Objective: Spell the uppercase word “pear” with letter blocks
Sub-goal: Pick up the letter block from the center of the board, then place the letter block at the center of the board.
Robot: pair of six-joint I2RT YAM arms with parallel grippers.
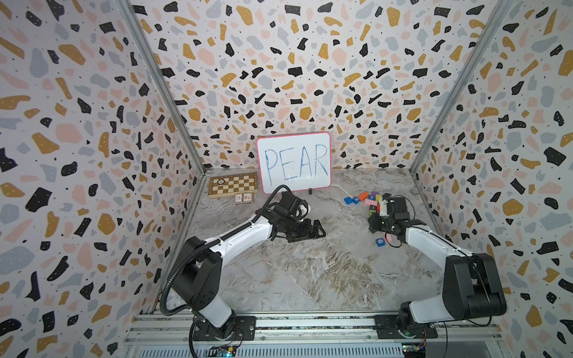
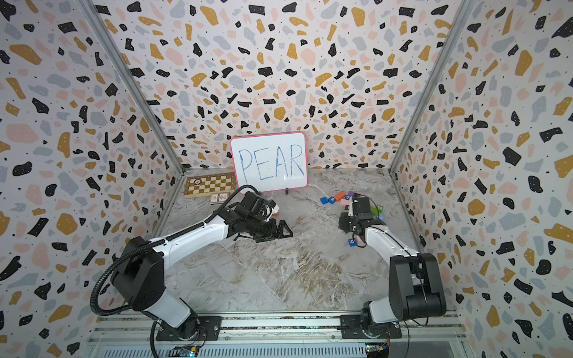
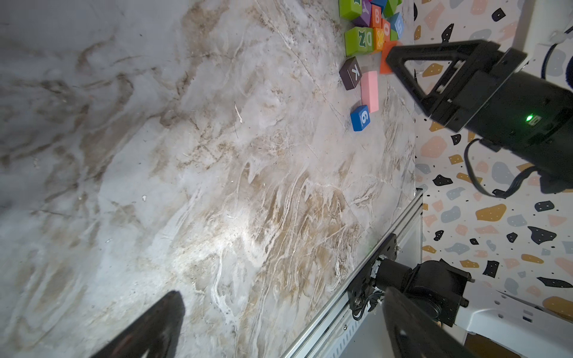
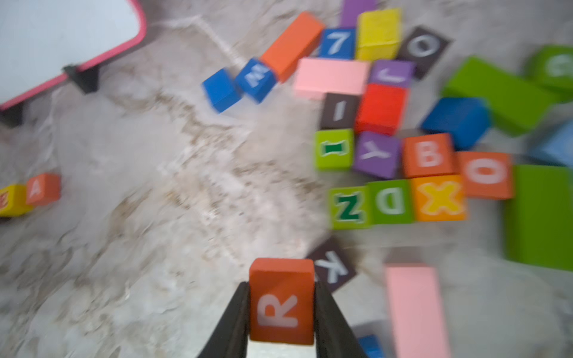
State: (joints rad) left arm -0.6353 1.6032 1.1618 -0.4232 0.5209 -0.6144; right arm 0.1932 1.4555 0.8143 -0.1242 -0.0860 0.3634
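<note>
Right jaws: clamped on the R block [image 4: 280, 302], at the 6 o'clock edge of the block pile [image 1: 370, 198].
Left jaws: spread wide, empty, over the counter [image 1: 310, 279] centre.
A block [image 4: 43, 189]: touching the yellow E block [image 4: 12, 200], well apart from the block pile.
Crowding: K block [image 4: 333, 268] just beside the R block; pink bar [image 4: 415, 310] near.
Layout: block pile at 2 o'clock on the counter; whiteboard [image 1: 294, 161] at 12 o'clock.

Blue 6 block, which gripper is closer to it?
Right. The right gripper, holding the R block, is close by the blue 6 block; the left gripper is well off toward the centre.
</note>
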